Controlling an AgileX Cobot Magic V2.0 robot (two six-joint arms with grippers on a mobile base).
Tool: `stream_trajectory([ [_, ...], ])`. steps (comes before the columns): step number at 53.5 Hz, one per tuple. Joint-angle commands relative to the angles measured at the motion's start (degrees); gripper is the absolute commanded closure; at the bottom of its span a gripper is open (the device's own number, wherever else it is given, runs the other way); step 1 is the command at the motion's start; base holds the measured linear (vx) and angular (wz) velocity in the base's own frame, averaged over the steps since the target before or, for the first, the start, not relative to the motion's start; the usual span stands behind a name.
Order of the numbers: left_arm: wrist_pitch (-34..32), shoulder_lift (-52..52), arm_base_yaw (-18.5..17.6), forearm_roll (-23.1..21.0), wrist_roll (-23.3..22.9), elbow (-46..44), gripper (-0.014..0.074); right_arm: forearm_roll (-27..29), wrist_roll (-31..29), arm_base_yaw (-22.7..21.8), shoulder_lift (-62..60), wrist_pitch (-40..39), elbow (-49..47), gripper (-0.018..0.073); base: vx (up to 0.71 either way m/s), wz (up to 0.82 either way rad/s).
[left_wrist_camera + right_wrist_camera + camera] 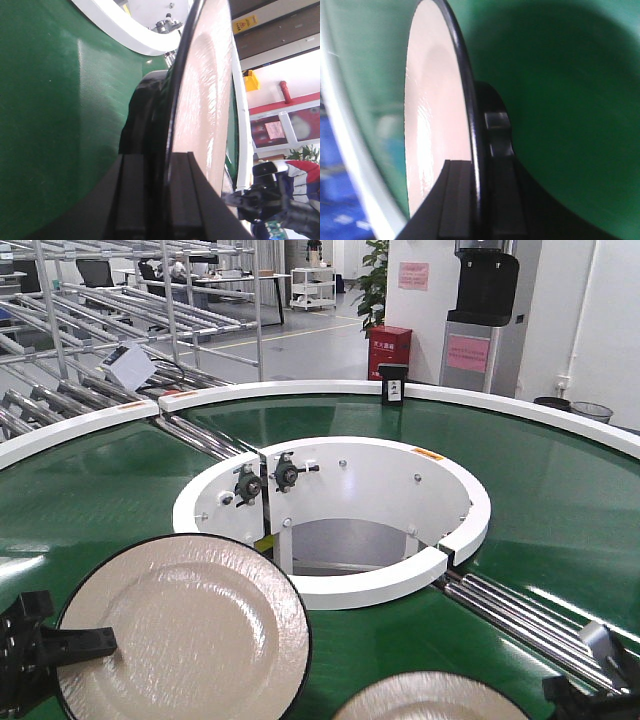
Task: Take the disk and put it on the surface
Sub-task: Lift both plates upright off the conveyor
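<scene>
Disk [185, 635] rim in left gripper [156, 165]; second disk [435, 115] in right gripper [476, 170].

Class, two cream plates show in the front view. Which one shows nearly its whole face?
The left plate, black rim almost all in frame; of the right plate only a top sliver clears the picture's bottom edge.
</scene>
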Motion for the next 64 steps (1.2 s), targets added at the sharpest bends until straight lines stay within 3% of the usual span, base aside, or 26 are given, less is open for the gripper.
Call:
stream_trajectory([
  [1, 2.47, -2.07, 0.05, -7.01, -0.58, -1.93, 0.0603, 11.09, -0.18, -1.17, -3.78, 7.75, -1.33, 0.0568, 0.00, 0.00],
  [11, -0.68, -2.07, 0.06, -6.88, -0.39, -1.93, 0.0603, 15.67, 1.10, -3.19, -9.39, 9.77, -1.74, 0.0568, 0.00, 0.00],
  [25, -2.73, -2.07, -0.13, -6.81, -0.39, -1.93, 0.0603, 13.82, 10.54, -4.11, -17.97, 9.77, -13.35, 0.0568, 0.00, 0.00],
  [34, 1.32, -2.07, -3.40, -9.47, -1.07, -1.93, 0.0603, 13.76, 18.78, 0.03, -18.67, 8.36, -25.59, 0.0568, 0.00, 0.00],
  [49, -1.40, -2.07, -13.70, -16.03, -1.07, -1.93, 0.0597, 10.94, 26.08, 14.37, -18.53, -6.67, -34.41, 0.0568, 0.00, 0.00],
  [56, -2.09, -2.07, -16.71, -16.33, -0.82, -1.93, 0.0598, 10.47, 26.03, 15.57, -18.53, -7.69, -34.41, 0.0567, 0.00, 0.00],
  [64, -2.20, -2.07, -16.79, -15.93, -0.82, -1.93, 0.0598, 10.07, 26.03, 15.57, -18.53, -7.84, -34.41, 0.0567, 0.00, 0.00],
])
